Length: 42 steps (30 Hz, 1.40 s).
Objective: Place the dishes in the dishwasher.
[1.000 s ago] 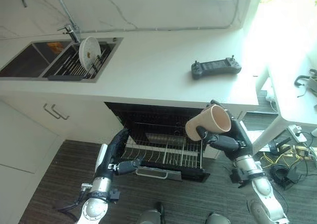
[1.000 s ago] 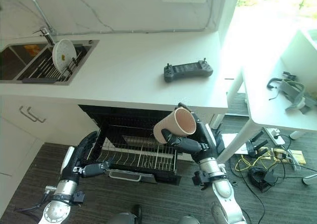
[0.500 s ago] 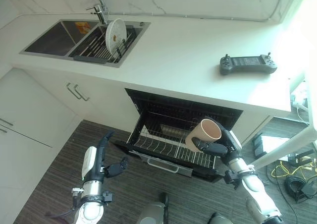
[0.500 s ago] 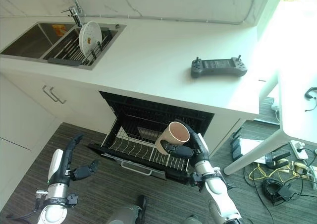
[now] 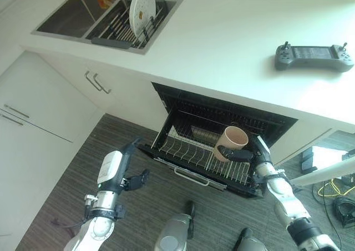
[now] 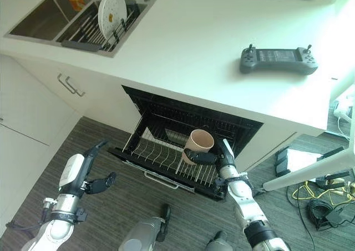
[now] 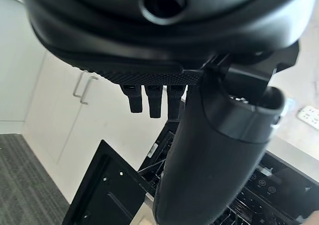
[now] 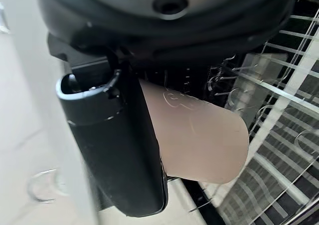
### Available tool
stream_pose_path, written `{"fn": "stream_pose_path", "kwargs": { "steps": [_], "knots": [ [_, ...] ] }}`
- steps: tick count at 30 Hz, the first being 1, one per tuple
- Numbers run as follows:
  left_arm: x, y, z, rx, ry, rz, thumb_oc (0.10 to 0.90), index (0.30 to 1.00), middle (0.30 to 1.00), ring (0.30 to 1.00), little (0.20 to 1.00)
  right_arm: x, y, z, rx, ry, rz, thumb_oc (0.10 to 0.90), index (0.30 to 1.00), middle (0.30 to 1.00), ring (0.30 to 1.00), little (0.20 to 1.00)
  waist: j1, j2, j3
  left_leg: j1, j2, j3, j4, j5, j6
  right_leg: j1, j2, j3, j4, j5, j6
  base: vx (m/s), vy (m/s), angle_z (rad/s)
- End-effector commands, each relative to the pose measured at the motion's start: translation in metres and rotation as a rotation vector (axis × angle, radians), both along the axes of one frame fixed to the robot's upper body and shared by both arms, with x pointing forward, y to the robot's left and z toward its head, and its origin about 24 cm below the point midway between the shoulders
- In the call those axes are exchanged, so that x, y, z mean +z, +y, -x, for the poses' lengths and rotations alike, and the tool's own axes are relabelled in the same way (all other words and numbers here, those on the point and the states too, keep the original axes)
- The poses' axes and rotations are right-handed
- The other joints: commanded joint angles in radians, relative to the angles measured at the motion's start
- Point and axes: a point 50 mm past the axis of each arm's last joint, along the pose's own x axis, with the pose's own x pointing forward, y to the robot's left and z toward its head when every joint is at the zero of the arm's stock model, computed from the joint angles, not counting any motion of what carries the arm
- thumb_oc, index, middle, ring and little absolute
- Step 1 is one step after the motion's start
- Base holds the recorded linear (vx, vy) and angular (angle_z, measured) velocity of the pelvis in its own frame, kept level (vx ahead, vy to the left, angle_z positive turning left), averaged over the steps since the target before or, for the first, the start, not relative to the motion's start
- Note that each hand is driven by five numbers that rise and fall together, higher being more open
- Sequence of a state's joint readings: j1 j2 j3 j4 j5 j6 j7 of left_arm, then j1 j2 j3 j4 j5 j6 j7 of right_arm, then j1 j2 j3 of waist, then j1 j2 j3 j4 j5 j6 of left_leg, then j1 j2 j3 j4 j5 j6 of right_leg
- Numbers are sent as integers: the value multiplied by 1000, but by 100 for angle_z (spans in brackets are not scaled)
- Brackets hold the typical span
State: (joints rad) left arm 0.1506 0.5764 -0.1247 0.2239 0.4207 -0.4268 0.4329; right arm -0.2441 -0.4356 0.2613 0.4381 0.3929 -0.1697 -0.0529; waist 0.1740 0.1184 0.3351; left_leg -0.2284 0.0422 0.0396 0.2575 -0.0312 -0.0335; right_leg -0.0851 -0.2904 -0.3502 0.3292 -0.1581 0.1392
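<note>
Above our pulled-out wire dishwasher rack (image 5: 194, 156) the room is open; the white countertop's (image 5: 233, 45) edge overhangs its rear, and upright tines crowd the rack floor

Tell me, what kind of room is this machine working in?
Most likely a home-style kitchen. A white countertop holds a double sink with a plate standing in a rack, and below it an open dishwasher has its wire rack pulled out. The right hand holds a beige cup over it.

light: bright daylight from right | glare: white countertop (image 5: 233, 34) washed out | blur: wrist views soft
</note>
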Motion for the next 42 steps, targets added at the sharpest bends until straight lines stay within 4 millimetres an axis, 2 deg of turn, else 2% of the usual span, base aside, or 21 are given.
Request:
{"fn": "stream_pose_path", "kwargs": {
  "steps": [1, 4, 10, 12, 19, 26, 36, 37, 38, 39, 42],
  "knots": [
    [45, -5, -11, -104, -241, -47, 800, 900, 900, 900, 900, 53, 10, -23, 72, -237, 45, 400, 300, 300, 300, 300, 5, -9, -13, -3, 16, -2, 43, -151, 18, -2, -8, 12, -29, -44, -8, -44, 37, 6],
    [53, -9, -18, -133, -275, -52, 800, 900, 900, 900, 900, 63, 7, -35, 44, -248, 83, 400, 300, 300, 300, 300, 13, -4, 17, -23, 11, -7, 43, -144, 23, -20, -8, 14, -29, -35, -7, -44, 30, 14],
    [62, -14, -26, -155, -325, -58, 800, 900, 900, 900, 900, 67, 4, -45, 5, -252, 126, 400, 300, 300, 300, 300, 17, 4, 52, -54, 9, -9, 43, -133, 26, -51, -8, 19, -29, -19, -5, -39, 17, 1],
    [67, -17, -30, -157, -352, -53, 800, 900, 900, 900, 900, 60, 1, -46, -24, -224, 104, 400, 300, 300, 300, 300, 16, 8, 74, -62, 6, -5, 43, -136, 29, -62, -11, 21, -29, -17, -3, -70, 11, 1],
    [66, -22, -34, -164, -375, -48, 800, 900, 900, 900, 900, 38, 4, -41, -28, -175, 94, 400, 300, 300, 300, 300, 9, 16, 95, -70, 2, 4, 43, -137, 33, -77, -16, 27, -29, -8, 0, -22, 6, -1],
    [68, -23, -36, -153, -404, -42, 800, 900, 900, 900, 900, 20, 4, -35, -50, -133, 165, 400, 300, 300, 300, 300, -4, 27, 111, -81, 4, 20, 43, -140, 33, -95, -21, 32, -29, -2, 2, -20, 11, -2],
    [65, -26, -36, -140, -425, -29, 800, 900, 900, 900, 900, -15, 4, -14, -15, -8, 178, 400, 300, 300, 300, 300, -26, 26, 117, -81, 10, 38, 43, -148, 34, -107, -23, 41, -29, 0, 4, -8, 2, -2],
    [64, -27, -36, -136, -428, -27, 800, 900, 900, 900, 900, -18, 4, -12, -15, -1, 180, 460, 389, 389, 389, 389, -29, 27, 118, -81, 10, 40, 43, -148, 34, -109, -24, 43, -29, 0, 5, -16, 15, -5],
    [64, -27, -36, -134, -429, -26, 800, 900, 900, 900, 900, -20, 4, -10, -19, 4, 181, 598, 596, 596, 596, 596, -32, 27, 119, -81, 11, 42, 43, -149, 34, -110, -24, 44, -29, 1, 5, -18, 19, -3],
    [63, -27, -36, -131, -431, -24, 800, 900, 900, 900, 900, -22, 4, -8, -24, 9, 176, 800, 900, 900, 900, 900, -34, 28, 119, -81, 11, 44, 43, -150, 34, -111, -25, 44, -29, 1, 5, 0, 0, 0],
    [63, -27, -36, -120, -433, -20, 800, 900, 900, 900, 900, -25, 3, -5, -24, 18, 161, 800, 900, 900, 900, 900, -42, 30, 121, -81, 13, 50, 43, -152, 34, -114, -25, 48, -29, 2, 6, -16, 14, -3]
  ]
}}
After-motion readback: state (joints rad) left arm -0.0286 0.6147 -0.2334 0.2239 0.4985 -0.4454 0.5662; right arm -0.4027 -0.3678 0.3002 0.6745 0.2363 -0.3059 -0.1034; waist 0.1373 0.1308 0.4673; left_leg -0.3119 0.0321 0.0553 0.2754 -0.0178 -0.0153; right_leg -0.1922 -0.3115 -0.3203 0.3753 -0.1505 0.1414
